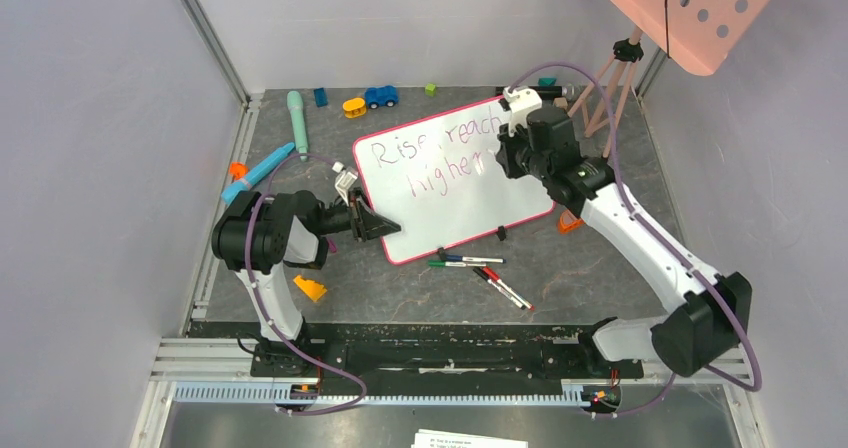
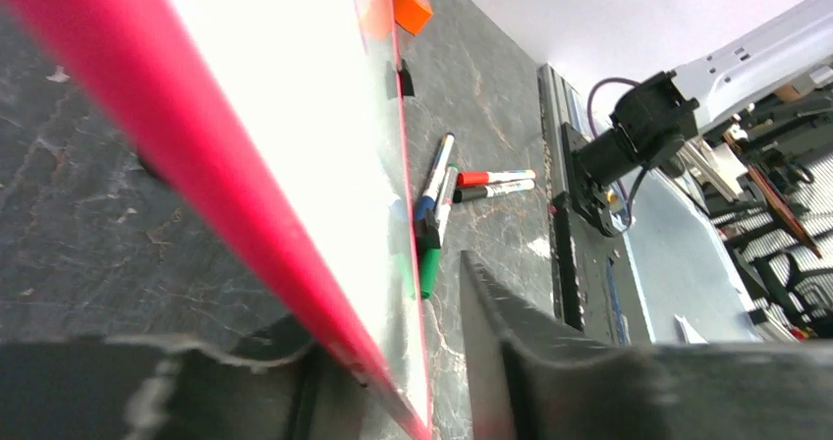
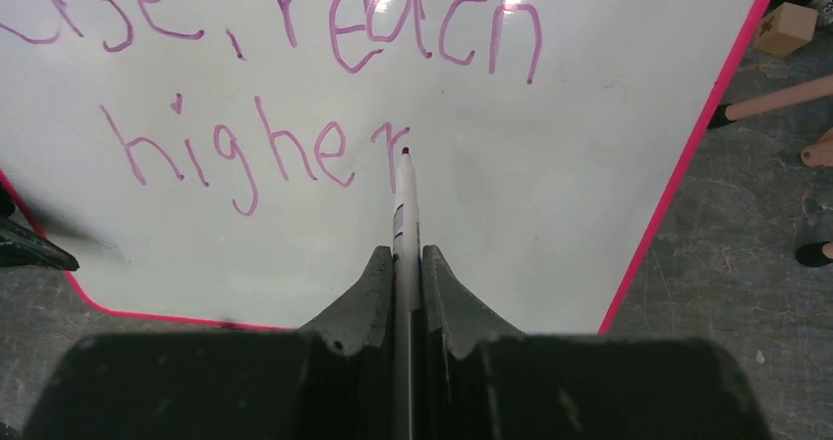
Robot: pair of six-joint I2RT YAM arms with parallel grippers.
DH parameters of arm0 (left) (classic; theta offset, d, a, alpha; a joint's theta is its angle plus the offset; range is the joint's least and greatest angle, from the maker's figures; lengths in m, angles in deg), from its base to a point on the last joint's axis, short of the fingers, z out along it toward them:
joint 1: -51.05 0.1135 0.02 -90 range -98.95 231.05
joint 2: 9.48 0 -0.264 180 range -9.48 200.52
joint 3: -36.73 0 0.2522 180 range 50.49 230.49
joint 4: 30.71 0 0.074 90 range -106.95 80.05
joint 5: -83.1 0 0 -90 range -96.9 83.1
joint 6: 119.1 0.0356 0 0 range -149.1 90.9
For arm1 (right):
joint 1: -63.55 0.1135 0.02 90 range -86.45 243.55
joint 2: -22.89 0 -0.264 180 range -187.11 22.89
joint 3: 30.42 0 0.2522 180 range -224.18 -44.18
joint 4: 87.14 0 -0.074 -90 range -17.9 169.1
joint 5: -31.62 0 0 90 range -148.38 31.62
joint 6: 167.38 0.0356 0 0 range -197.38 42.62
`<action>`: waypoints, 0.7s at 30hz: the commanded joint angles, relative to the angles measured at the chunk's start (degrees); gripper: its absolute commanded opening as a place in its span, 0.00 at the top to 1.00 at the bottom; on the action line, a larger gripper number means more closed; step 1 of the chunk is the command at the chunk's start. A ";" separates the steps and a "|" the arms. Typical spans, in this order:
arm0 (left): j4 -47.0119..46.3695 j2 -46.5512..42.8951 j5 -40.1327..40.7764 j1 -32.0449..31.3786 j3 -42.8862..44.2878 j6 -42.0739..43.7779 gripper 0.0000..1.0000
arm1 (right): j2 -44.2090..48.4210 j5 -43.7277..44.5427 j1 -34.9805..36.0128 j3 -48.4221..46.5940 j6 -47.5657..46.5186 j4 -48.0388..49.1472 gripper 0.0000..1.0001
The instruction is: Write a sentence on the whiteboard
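The left tool [image 1: 384, 228] stands astride the pink rim of the whiteboard [image 1: 470, 203] at its near-left corner. Its jaws are parted, and a gap shows on one side. The whiteboard lies on the bench [image 1: 600, 268] between the arms. The sentence [image 1: 432, 158] runs in two lines across its far half. Over the whiteboard's right part, the right tool [image 3: 401, 263] is clenched on a marker [image 3: 404, 204], tip at the last letter of "higher". Expect a thin, stiff, light panel that slides readily. Take hold at the rim only; ink on the glossy face will likely smear.
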 commanded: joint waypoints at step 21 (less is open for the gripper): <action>-1.47 -25.70 37.03 1.71 -24.74 16.23 0.00 | 4.70 3.28 -0.55 -8.72 -1.96 1.37 1.00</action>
